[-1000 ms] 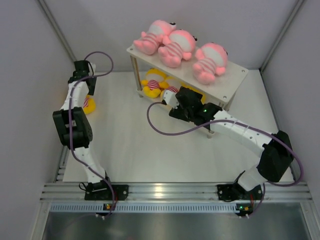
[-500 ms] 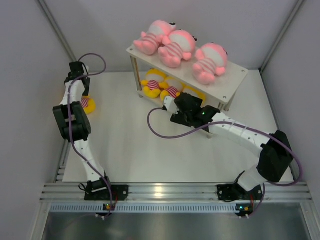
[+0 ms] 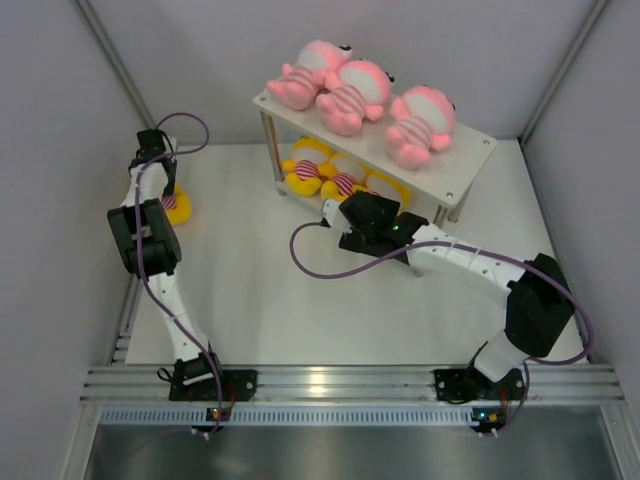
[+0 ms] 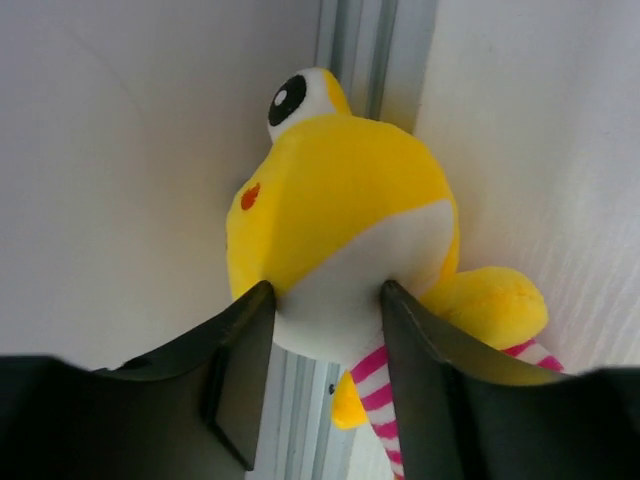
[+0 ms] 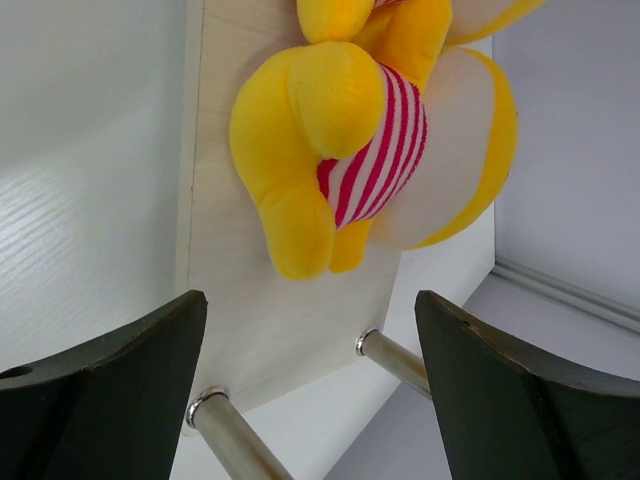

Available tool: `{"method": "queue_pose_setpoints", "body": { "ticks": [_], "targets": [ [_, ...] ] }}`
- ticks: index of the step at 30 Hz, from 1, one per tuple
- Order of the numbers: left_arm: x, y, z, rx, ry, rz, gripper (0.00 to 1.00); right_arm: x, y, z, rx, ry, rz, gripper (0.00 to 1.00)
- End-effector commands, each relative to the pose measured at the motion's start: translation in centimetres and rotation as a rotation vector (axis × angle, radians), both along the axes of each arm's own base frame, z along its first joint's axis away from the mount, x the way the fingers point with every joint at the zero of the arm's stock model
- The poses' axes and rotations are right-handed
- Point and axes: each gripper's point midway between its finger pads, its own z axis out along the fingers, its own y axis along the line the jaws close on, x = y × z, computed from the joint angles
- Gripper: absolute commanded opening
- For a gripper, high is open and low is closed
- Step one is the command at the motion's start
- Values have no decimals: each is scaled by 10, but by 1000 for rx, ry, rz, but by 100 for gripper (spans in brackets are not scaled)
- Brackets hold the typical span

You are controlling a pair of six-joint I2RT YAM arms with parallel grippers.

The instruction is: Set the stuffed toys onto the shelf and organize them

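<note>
The white shelf [image 3: 472, 150] stands at the back right. Three pink stuffed toys [image 3: 350, 90] lie on its top tier and yellow ones [image 3: 312, 172] on the lower tier. One more yellow stuffed toy [image 3: 181, 208] lies on the table against the left wall. My left gripper [image 3: 168, 195] is closing on it; in the left wrist view its fingers [image 4: 245, 350] are on either side of the white lower part of the toy's head [image 4: 340, 190]. My right gripper [image 3: 335, 210] is open and empty in front of the lower tier [image 5: 250, 300], just short of a yellow toy [image 5: 345, 130] lying there.
Thin silver shelf legs [image 5: 395, 360] stand right in front of my right gripper. A metal rail [image 4: 355, 45] runs along the left wall behind the toy there. Grey walls close in the table on the left, back and right.
My left gripper has moved closer to the left wall and down onto the yellow toy. My right gripper has moved down a little.
</note>
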Motion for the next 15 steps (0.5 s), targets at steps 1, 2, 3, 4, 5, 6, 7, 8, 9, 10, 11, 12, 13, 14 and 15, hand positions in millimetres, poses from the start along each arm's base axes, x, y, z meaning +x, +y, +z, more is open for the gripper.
{"method": "queue_pose_setpoints", "body": {
  "ticks": [1, 2, 3, 4, 5, 6, 7, 8, 9, 10, 11, 12, 13, 14, 15],
  "targets": [
    [9, -11, -18, -86, -13, -46, 47, 7, 7, 27, 23, -60, -2, 85],
    [7, -16, -23, -111, -9, -58, 39, 7, 7, 28, 23, -65, -3, 85],
    [3, -21, -30, -137, 1, -68, 36, 8, 6, 30, 24, -71, -5, 85],
    [2, -27, -35, -169, 5, -84, 33, 8, 7, 33, 27, -78, -4, 85],
    [0, -31, -40, -189, 17, -89, 30, 8, 7, 34, 30, -80, -3, 85],
    [-5, -33, -48, -201, 35, -89, 22, 7, 7, 36, 32, -83, -1, 85],
    [-8, -34, -52, -205, 45, -88, 17, 9, 7, 40, 36, -92, -3, 85],
    [-9, -33, -56, -207, 53, -86, 9, 9, 7, 41, 35, -95, -4, 85],
    [-12, -32, -57, -208, 58, -81, 0, 8, 7, 43, 37, -102, -5, 85],
    [-15, -34, -60, -215, 64, -80, 0, 9, 7, 45, 34, -108, -6, 85],
    [-16, -35, -61, -220, 67, -85, 0, 9, 6, 46, 34, -114, -9, 85],
    [-16, -37, -53, -223, 52, -92, 0, 9, 5, 50, 33, -129, -17, 85],
    [-20, -40, -52, -234, 53, -95, 0, 8, 7, 53, 36, -136, -17, 85],
    [-22, -44, -47, -245, 46, -103, 0, 7, 8, 57, 43, -145, -19, 85],
    [-19, -55, -27, -263, 4, -141, 0, 6, 8, 62, 60, -153, -20, 85]
  ]
}}
